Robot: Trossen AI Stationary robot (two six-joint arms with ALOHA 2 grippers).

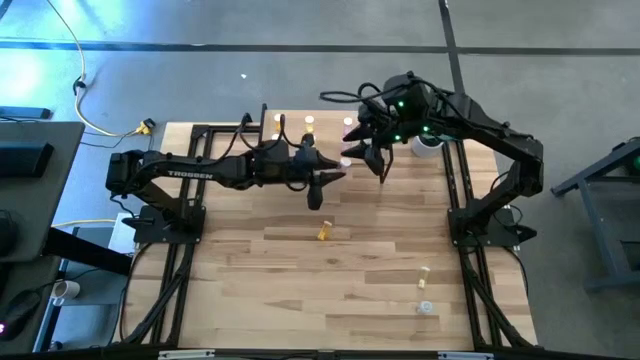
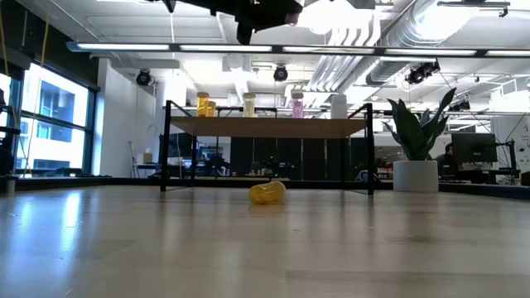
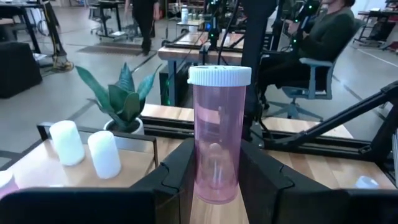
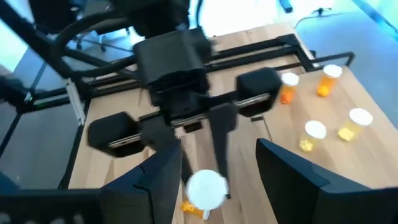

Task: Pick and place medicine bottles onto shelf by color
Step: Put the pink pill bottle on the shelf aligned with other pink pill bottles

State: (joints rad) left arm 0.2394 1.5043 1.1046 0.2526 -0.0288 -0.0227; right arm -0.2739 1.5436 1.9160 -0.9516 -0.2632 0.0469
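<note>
The left gripper [image 3: 216, 180] held an upright translucent pink cylindrical medicine bottle with a white cap [image 3: 217, 134], its jaws closed against the bottle's sides. In the high view, this gripper [image 1: 318, 195] hung above the light-wood tabletop [image 1: 300, 290], near the low light-wood shelf on thin black legs [image 2: 269, 127]. The shelf carried capped bottles standing in a row: yellow, clear, pink and white. A yellow bottle [image 2: 267, 192] lay on its side on the tabletop in front of the shelf. The right gripper [image 1: 380, 165] hovered just beside the left one, jaws parted and empty. A potted plant [image 2: 416, 141] stood beside the shelf.
</note>
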